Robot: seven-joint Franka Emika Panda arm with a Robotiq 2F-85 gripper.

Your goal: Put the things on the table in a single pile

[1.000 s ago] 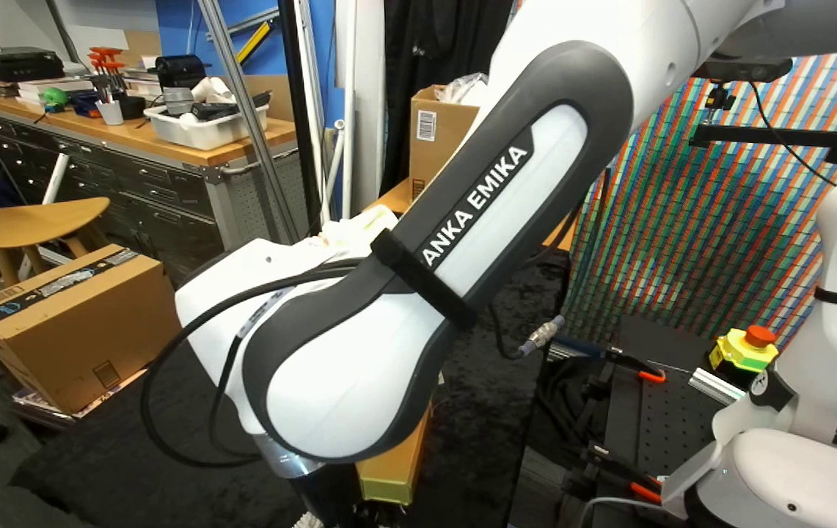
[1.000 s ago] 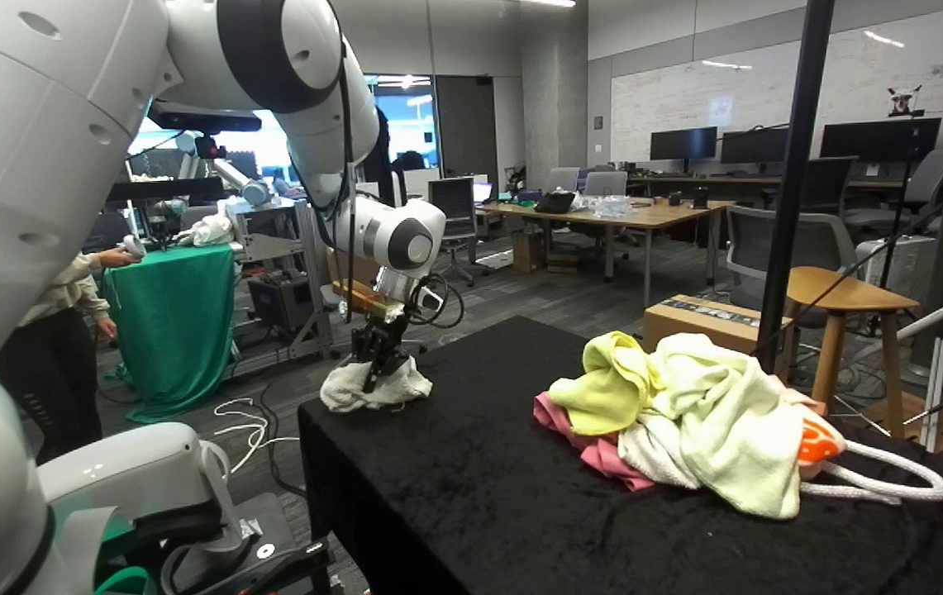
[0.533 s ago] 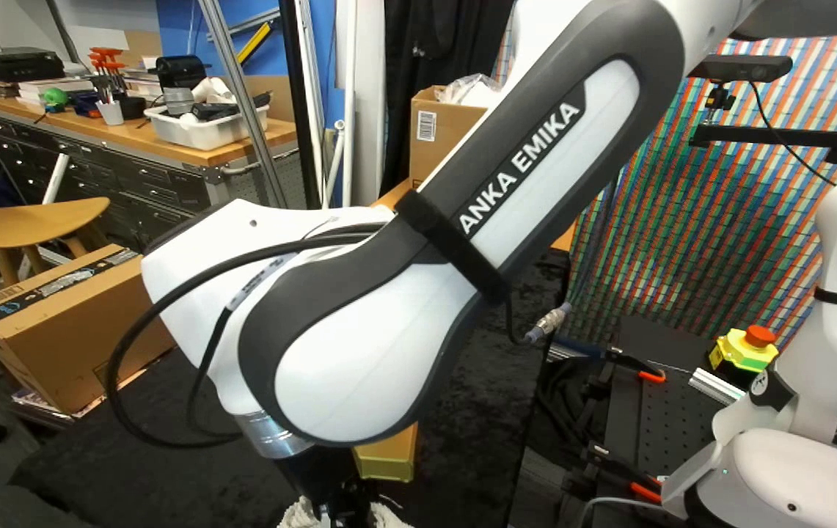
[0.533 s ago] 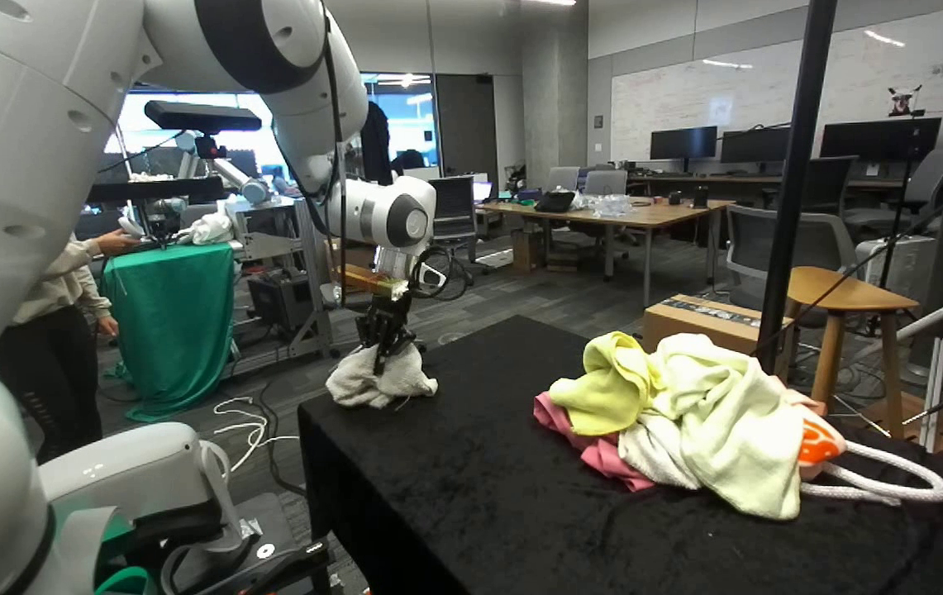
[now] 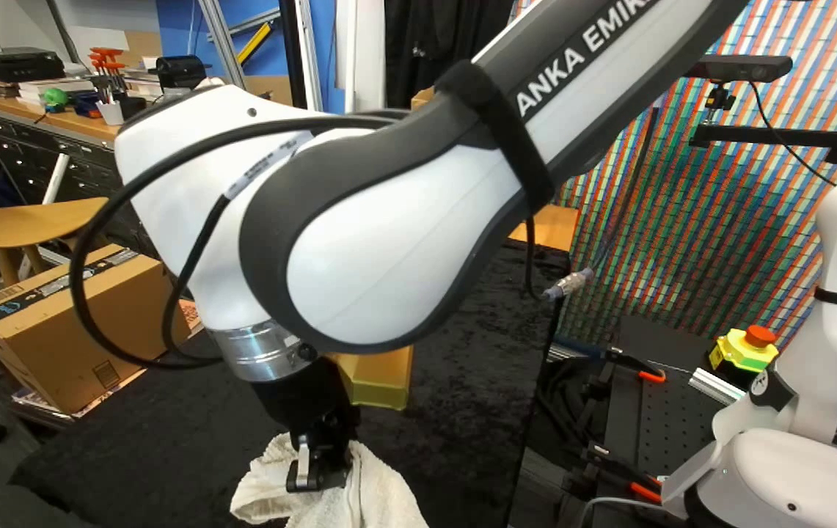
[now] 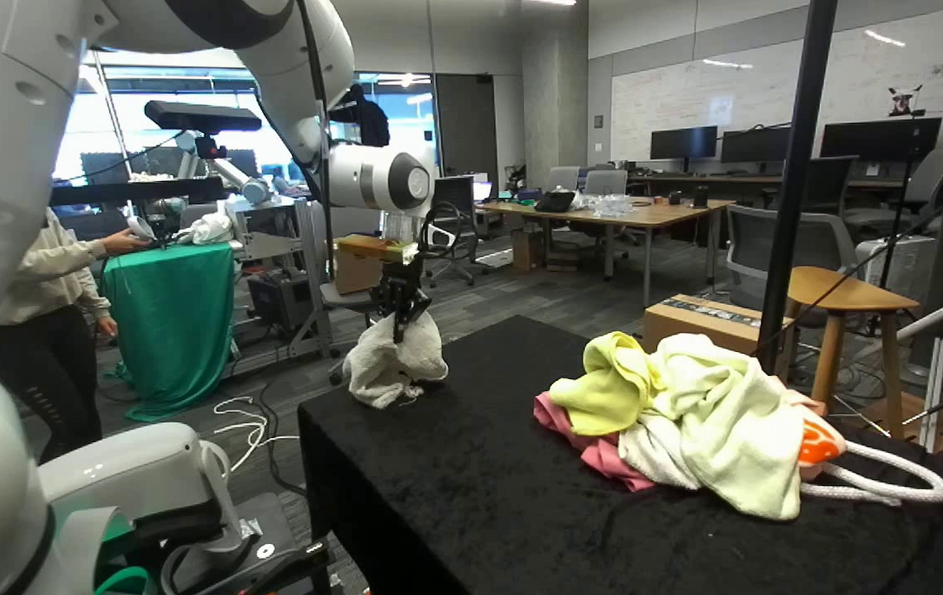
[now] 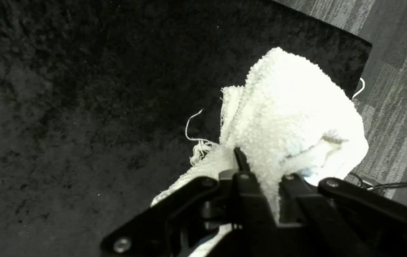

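White cloth (image 6: 392,365) has risen in the pincer (image 5: 321,478), perhaps touching the table (image 6: 504,463).

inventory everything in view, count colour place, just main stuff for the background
work table: one, black, foreground
white cloth: one, white, near table edge
cloth pile: one, yellow, pale green, pink, white, orange, on table
rope: one, white, looping from pile
wooden stool: one, brown, beyond table
taped box: one, brown, beside stool
stop button: one, red on yellow, beside robot base
draped table: one, green, background
monitors: at least four, black, background
person: at least one, pale top, background
arm: one, white and grey, above table
gripper: one, black, closed on white cloth
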